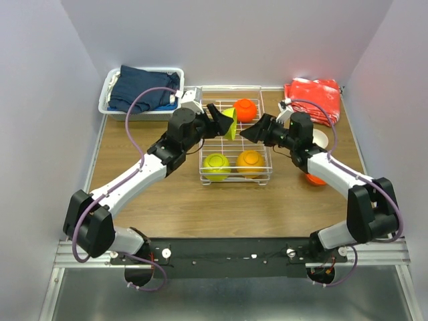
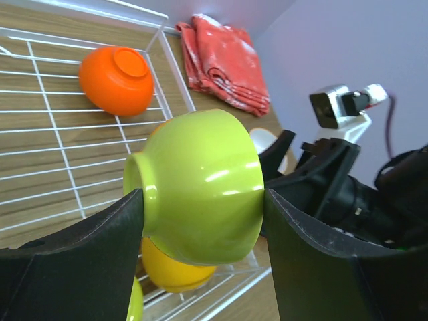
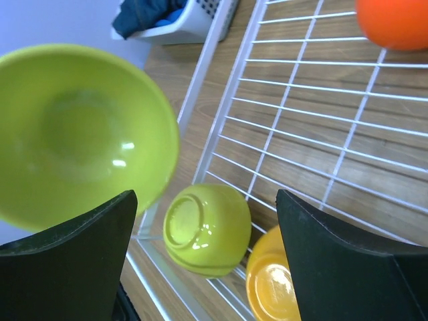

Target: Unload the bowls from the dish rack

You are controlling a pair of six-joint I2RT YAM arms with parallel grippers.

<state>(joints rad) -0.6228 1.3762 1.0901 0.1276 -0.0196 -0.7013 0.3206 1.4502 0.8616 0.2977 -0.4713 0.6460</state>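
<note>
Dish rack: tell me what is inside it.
Three upturned bowls lie in the dish rack: a red-orange bowl, a yellow-green bowl and an orange bowl. The left gripper and its held bowl cover part of its middle.

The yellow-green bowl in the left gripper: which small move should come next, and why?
Probably the right gripper should ease forward and close on the yellow-green bowl. The left gripper holds it above the dish rack, and the right jaws stand open, facing its hollow.
</note>
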